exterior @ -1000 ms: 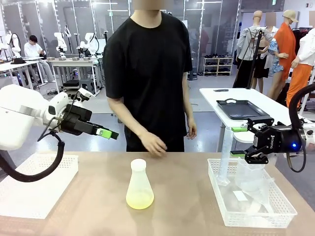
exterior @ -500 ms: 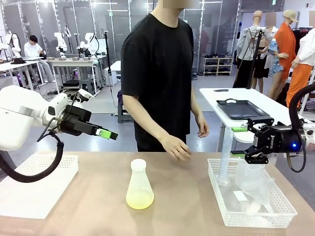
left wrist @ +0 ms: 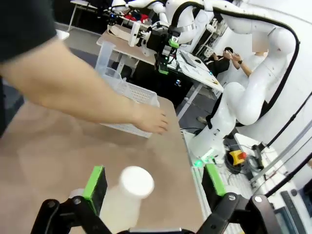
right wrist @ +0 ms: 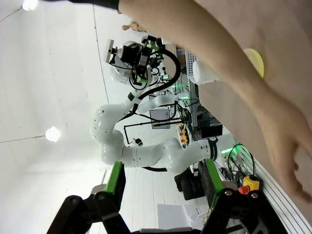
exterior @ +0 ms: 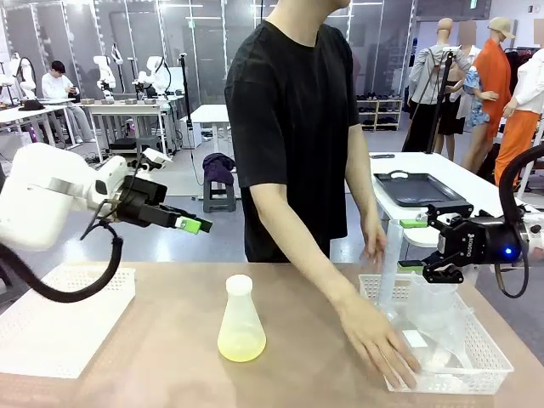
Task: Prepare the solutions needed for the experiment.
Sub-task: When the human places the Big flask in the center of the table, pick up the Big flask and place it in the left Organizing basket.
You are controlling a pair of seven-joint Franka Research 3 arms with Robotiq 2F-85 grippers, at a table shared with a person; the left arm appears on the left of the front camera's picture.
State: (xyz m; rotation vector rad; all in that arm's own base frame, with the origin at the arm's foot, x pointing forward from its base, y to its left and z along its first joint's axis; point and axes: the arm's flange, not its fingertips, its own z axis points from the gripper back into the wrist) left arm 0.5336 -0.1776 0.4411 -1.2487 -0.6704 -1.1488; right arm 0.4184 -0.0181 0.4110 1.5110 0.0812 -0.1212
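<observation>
Stepping across to the right within the last second, the person (exterior: 293, 127) now leans over the table (exterior: 170, 365) and stretches a hand (exterior: 378, 340) down to the left side of the white basket (exterior: 489, 361) at the near right. Whether the fingers are inside it or on its rim is unclear. A moment ago that hand hovered by the middle of the table's far edge.

On the left, the robot's left arm has lifted slightly and swung a little toward the centre. Its left claw (exterior: 197, 225) is spread wide and empty in the air, above and left of the flask. The right claw (exterior: 412, 245) keeps its place over the basket's far side, fingers apart and empty, just beside a tall clear cylinder (exterior: 391, 263) standing in the basket. A flat white tray (exterior: 51, 331) sits at the near left.

Mid-table, the whitish cone-shaped flask (exterior: 240, 314) stands upright and untouched, with the solution (exterior: 241, 344) a shallow pale yellow-green layer in its base.

The reach suggests the person is about to shift the basket, so preparation looks to be at an early stage, with the right arm waiting.
</observation>
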